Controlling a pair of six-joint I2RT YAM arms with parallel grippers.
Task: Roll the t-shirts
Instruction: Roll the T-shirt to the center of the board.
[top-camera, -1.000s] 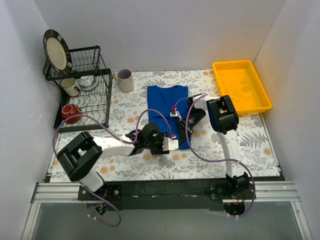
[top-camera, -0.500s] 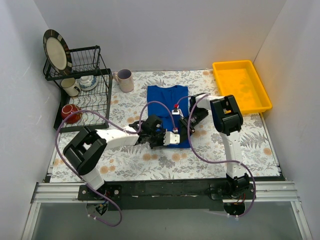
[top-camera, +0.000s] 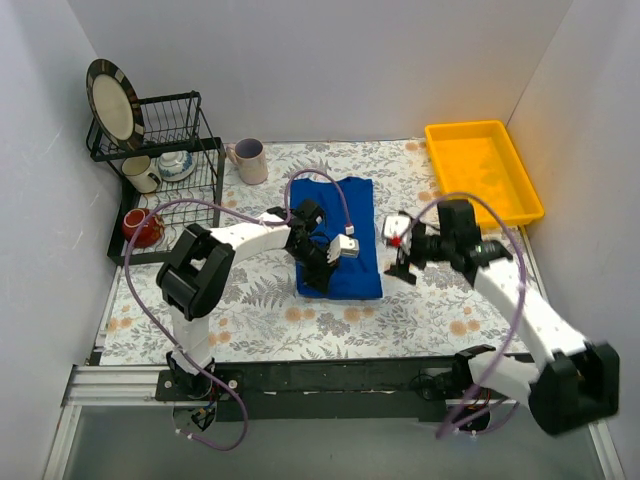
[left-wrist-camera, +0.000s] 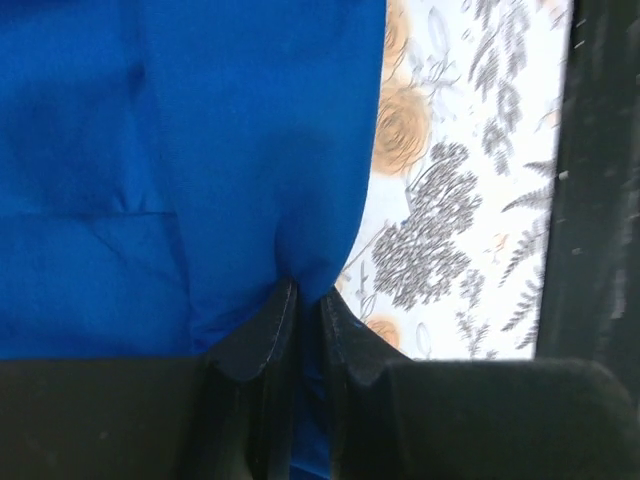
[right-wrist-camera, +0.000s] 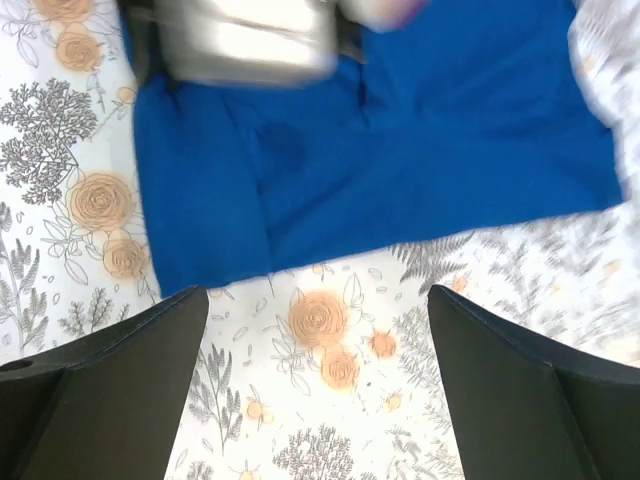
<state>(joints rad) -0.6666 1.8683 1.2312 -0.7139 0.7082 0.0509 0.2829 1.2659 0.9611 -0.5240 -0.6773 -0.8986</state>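
A royal-blue t-shirt (top-camera: 350, 225) lies folded into a strip on the flowered cloth, mid-table. My left gripper (top-camera: 318, 272) is over its near-left part. In the left wrist view that gripper (left-wrist-camera: 308, 300) is shut, with a pinch of the t-shirt (left-wrist-camera: 200, 150) at its edge between the fingers (left-wrist-camera: 265, 335). My right gripper (top-camera: 398, 266) hangs just right of the shirt. In the right wrist view it (right-wrist-camera: 318, 295) is open over bare cloth, holding nothing, and the t-shirt (right-wrist-camera: 400, 150) lies beyond its fingertips. No lettering or graphic shows.
A yellow bin (top-camera: 484, 172) stands at the back right. At the back left is a black dish rack (top-camera: 165, 180) with a plate (top-camera: 112, 100) and a cup (top-camera: 142, 174). A mug (top-camera: 248, 160) stands beside it and a red mug (top-camera: 142, 226) below.
My left gripper has shut on the shirt's fabric and turned in place. My right gripper has opened, let go and drawn back to the right.
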